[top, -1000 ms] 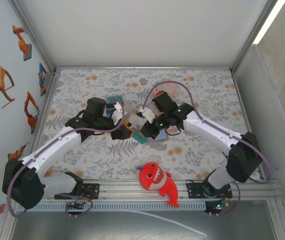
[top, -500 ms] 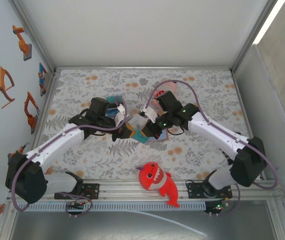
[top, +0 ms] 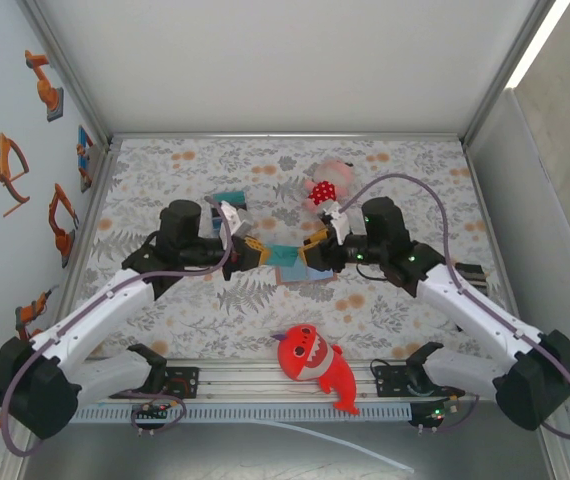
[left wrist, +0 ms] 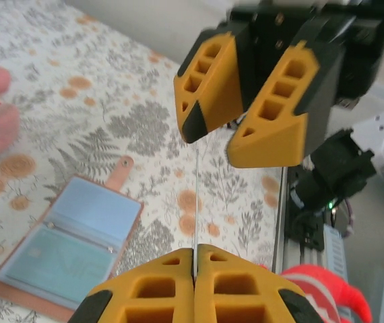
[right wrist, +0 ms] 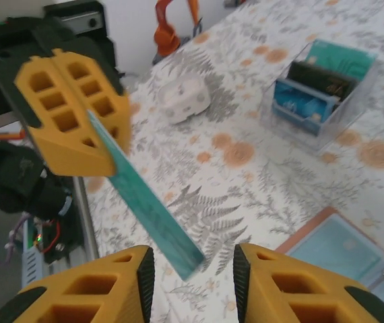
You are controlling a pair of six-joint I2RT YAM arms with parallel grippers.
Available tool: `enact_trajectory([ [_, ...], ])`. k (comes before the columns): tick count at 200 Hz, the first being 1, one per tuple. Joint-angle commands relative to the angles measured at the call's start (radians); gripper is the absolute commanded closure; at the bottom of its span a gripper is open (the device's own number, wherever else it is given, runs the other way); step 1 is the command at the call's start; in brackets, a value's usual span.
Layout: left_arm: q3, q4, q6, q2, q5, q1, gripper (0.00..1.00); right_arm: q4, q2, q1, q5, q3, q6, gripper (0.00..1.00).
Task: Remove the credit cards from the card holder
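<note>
Floral table (top: 165, 180); left pincer (left wrist: 194, 254) grips one card (right wrist: 148, 205), right pincer (right wrist: 193, 257) gapes; one holder (left wrist: 94, 214).

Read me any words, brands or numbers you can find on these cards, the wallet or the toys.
No text is legible.
Teal card in the left gripper: no print visible.
Pocketed card in the card holder: faint marks, too blurred.
Spare cards in the clear box: any print too small.
</note>
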Motion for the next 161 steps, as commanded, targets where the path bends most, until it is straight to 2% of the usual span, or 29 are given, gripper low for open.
enact_trajectory([
  [1, -0.030, 0.181, -0.169, -0.054, -0.018, 0.004, 1.00, 0.316, -0.027, -0.021, -0.061, -0.084, 0.205, 0.62],
  [31, -0.056, 0.280, -0.256, -0.099, -0.010, 0.002, 1.00, 0.466, -0.004, -0.021, -0.110, -0.128, 0.282, 0.62],
  [86, -0.044, 0.262, -0.258, -0.107, -0.011, -0.002, 1.00, 0.707, 0.127, -0.021, -0.271, -0.109, 0.423, 0.64],
  [102, -0.045, 0.277, -0.270, -0.104, -0.010, -0.004, 1.00, 0.726, 0.158, -0.019, -0.297, -0.093, 0.446, 0.70],
  [123, -0.042, 0.282, -0.278, -0.101, -0.015, -0.005, 1.00, 0.736, 0.187, -0.019, -0.325, -0.073, 0.465, 0.84],
  [143, -0.034, 0.273, -0.278, -0.097, -0.022, -0.003, 0.85, 0.734, 0.191, -0.020, -0.327, -0.071, 0.464, 1.00],
  [161, -0.016, 0.232, -0.258, -0.097, -0.037, -0.003, 0.72, 0.716, 0.180, -0.021, -0.318, -0.075, 0.449, 1.00],
])
